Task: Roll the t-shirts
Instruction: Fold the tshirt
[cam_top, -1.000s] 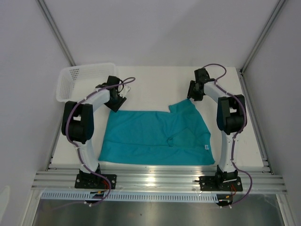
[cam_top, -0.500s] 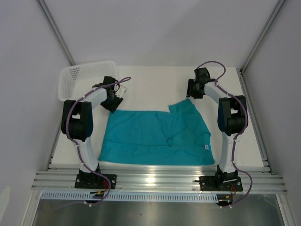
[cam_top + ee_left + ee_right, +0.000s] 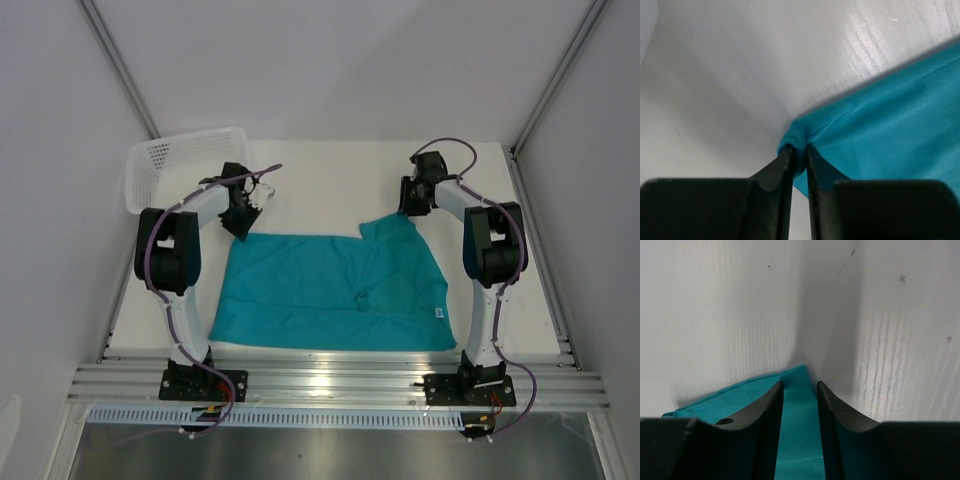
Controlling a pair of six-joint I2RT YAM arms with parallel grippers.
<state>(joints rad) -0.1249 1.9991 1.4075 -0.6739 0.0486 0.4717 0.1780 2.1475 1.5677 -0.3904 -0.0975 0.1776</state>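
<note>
The teal t-shirt [image 3: 335, 290] lies spread flat on the white table [image 3: 330, 180], with a small white label [image 3: 437, 312] near its right edge. My left gripper [image 3: 241, 228] is at the shirt's far-left corner. In the left wrist view its jaws [image 3: 799, 149] stand almost together, with a bunched fold of the teal cloth [image 3: 890, 115] pinched between them. My right gripper [image 3: 407, 208] is at the far-right corner. In the right wrist view its fingers [image 3: 800, 385] stand apart on either side of that corner, and the cloth [image 3: 799, 440] lies flat between them.
A white mesh basket [image 3: 170, 165] stands at the table's far-left corner, just behind the left arm. Pale walls with metal frame rails enclose the table on three sides. Bare white table shows beyond the shirt's far edge.
The left jaws have closed on the shirt's far-left corner. The right jaws have narrowed around the far-right corner. Both wrists shifted slightly toward the cloth.
</note>
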